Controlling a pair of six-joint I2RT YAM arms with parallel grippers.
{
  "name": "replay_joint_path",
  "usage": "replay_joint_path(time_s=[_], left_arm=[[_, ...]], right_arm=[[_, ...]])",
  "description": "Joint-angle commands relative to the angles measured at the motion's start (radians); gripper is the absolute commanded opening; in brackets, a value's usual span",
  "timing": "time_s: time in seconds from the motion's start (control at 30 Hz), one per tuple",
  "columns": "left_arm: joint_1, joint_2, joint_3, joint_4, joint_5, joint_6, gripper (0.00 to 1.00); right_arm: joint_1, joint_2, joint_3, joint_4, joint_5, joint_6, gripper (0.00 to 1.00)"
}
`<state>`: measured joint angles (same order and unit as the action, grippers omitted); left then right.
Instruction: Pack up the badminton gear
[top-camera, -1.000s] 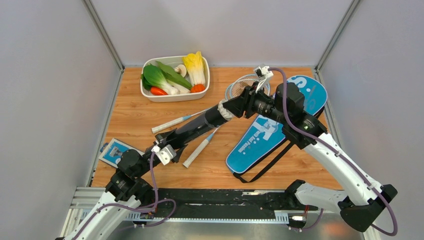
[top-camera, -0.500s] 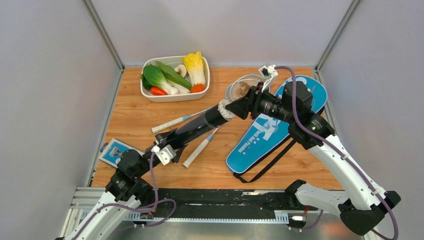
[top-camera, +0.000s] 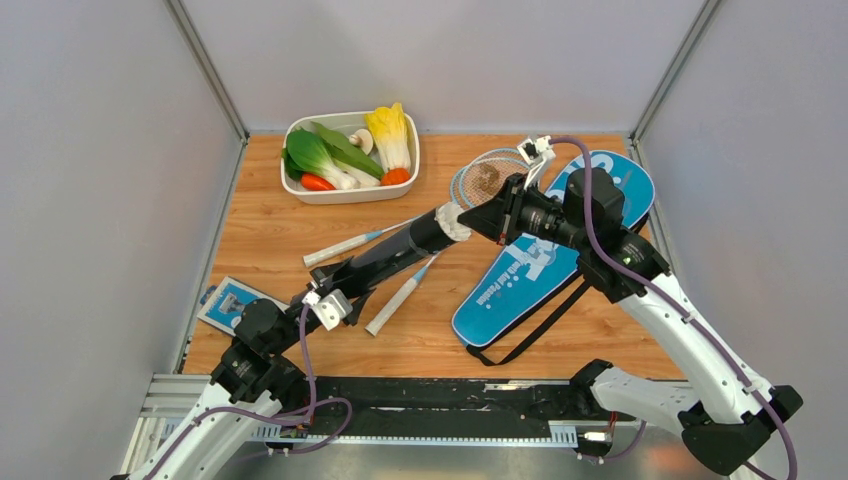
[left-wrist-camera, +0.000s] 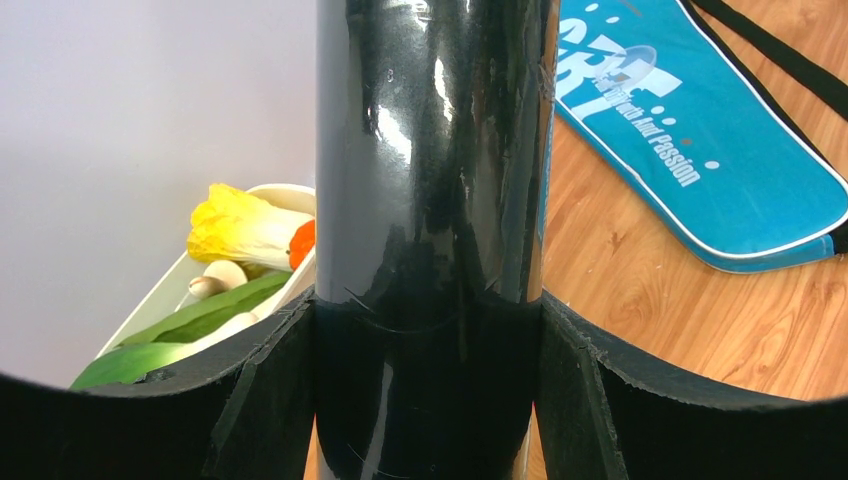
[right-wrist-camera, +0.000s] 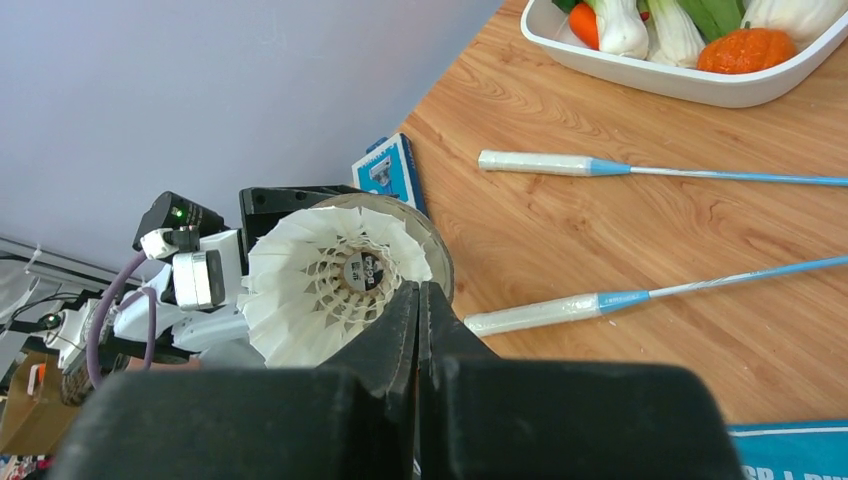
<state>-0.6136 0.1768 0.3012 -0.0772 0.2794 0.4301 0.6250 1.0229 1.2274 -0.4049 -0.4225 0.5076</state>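
Note:
The long black tube (top-camera: 395, 248) slants up to the right, and my left gripper (top-camera: 335, 287) holds its lower part; in the left wrist view the tube (left-wrist-camera: 430, 150) fills the gap between both fingers (left-wrist-camera: 270, 370). A white feather shuttlecock (top-camera: 454, 221) sits in the tube's open mouth, skirt outward (right-wrist-camera: 320, 285). My right gripper (right-wrist-camera: 420, 292) is shut and empty, its tips right at the skirt's edge. Two light-blue rackets lie on the table, handles (top-camera: 345, 246) (top-camera: 398, 294) toward me and heads (top-camera: 478, 178) at the back. The blue cover (top-camera: 555, 250) lies to the right.
A white tray (top-camera: 300, 190) of toy vegetables stands at the back left. A small blue-and-white card (top-camera: 228, 302) lies near the left front edge. The cover's black strap (top-camera: 530, 335) trails toward the front. Grey walls close in three sides.
My right gripper has shut and drawn back slightly from the tube's mouth, where the white shuttlecock now shows. The left arm and tube have stayed still.

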Motion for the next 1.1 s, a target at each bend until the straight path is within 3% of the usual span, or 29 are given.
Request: replay_joint_path(time_s=[0.0,0.53,0.6,0.7,0.77,0.9,1.07], left_arm=[[-0.002,-0.002,0.033,0.082,0.002,0.013,0.36],[0.0,0.009,0.032,0.086,0.026,0.016,0.36],[-0.002,0.009,0.032,0.087,0.027,0.017,0.36],[-0.001,0.008,0.032,0.084,0.026,0.018,0.36],[-0.001,0.007,0.032,0.084,0.025,0.018,0.36],[-0.001,0.001,0.029,0.082,0.026,0.021,0.36],[-0.001,-0.016,0.025,0.083,0.053,0.025,0.36]], right_arm=[[0.001,-0.02,-0.007,0.069,-0.028,0.013,0.0],[0.057,0.091,-0.034,0.04,0.026,-0.067,0.0],[0.067,0.103,-0.027,0.033,0.023,-0.085,0.1],[0.068,0.099,-0.018,0.018,0.049,-0.109,0.38],[0.067,0.085,-0.007,0.0,0.09,-0.134,0.51],[0.037,0.07,0.023,-0.044,0.123,-0.188,0.6],[-0.059,0.076,0.037,-0.069,-0.076,-0.23,0.68]])
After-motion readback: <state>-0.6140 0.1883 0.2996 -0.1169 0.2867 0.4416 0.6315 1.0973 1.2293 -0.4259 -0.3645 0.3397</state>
